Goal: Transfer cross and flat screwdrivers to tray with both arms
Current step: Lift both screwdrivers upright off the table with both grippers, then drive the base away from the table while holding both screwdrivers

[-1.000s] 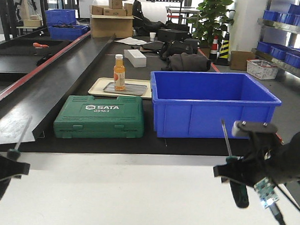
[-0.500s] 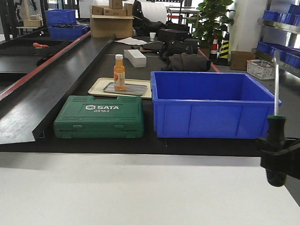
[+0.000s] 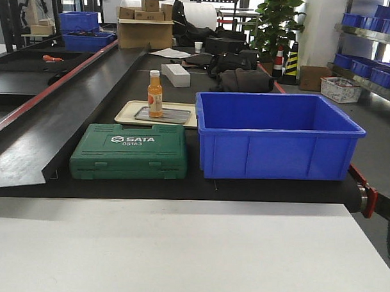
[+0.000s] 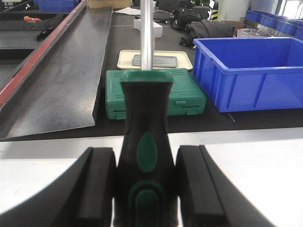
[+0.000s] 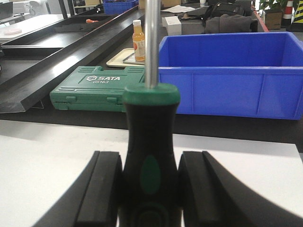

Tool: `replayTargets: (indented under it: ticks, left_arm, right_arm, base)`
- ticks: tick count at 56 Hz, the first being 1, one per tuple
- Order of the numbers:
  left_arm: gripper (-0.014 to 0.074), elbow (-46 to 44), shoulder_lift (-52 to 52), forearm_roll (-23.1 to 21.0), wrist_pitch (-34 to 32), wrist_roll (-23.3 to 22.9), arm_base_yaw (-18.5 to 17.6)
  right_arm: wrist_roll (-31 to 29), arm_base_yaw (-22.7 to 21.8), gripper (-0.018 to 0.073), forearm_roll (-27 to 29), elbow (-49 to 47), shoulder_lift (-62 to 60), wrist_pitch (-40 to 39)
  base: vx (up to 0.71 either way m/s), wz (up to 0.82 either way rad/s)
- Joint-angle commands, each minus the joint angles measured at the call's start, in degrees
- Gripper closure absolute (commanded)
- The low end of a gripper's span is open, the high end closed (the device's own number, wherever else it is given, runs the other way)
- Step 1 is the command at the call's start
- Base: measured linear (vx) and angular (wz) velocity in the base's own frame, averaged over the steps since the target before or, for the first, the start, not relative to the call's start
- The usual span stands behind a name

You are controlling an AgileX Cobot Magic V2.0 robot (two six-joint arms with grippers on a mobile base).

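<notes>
Left wrist view: left hand [image 4: 146, 185] pinches the left-hand screwdriver [image 4: 146, 118] at frame centre, its matte black pads [image 4: 97, 184] pressed against both flanks of the handle. The handle is moulded black plastic, waisted, with a green collar and glossy green oval inlays. The round polished steel shaft runs straight up and out of the top edge, so the tip type cannot be told. Right wrist view: right hand [image 5: 150, 189] grips the right-hand screwdriver [image 5: 150, 137] the same way, pads [image 5: 108, 189] tight on the handle, which has a rounded green collar and one green oval inlay; the tip is again out of frame. Both hands are over the smooth white tabletop [image 3: 178, 254] in the lower frame. In the front view neither screwdriver shows. The grey metal tray [image 3: 178, 114], shallow and rectangular with a low rim, sits centre-left in the upper half on a cream tray [image 3: 127, 111]. A bottle [image 3: 156, 93] of orange liquid with a white cap stands on the grey tray; its label is unreadable. Below it lies a textured green plastic case [image 3: 129, 153] embossed in white "SATA 05163". To the right stands a deep, glossy blue plastic bin [image 3: 278, 139]. All rest on a black matte surface [image 3: 68, 116].
</notes>
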Motion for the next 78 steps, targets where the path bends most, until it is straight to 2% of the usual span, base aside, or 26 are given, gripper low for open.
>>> replayTargets:
  ticks: [1,78]
  left_arm:
    - [0.0599,-1.7,0.2,-0.7,-5.2,0.0,-0.2]
    - [0.0599,-1.7,0.1,-0.7,-5.0,0.0,-0.2]
  right_arm:
    - [-0.5,0.0,0.0567,0.6,-1.7,-0.4,-4.9]
    - [-0.5,0.0,0.0567,0.6,-1.7,2.9,-4.6]
  base:
    - [0.00,0.00]
    - [-0.04,-0.02]
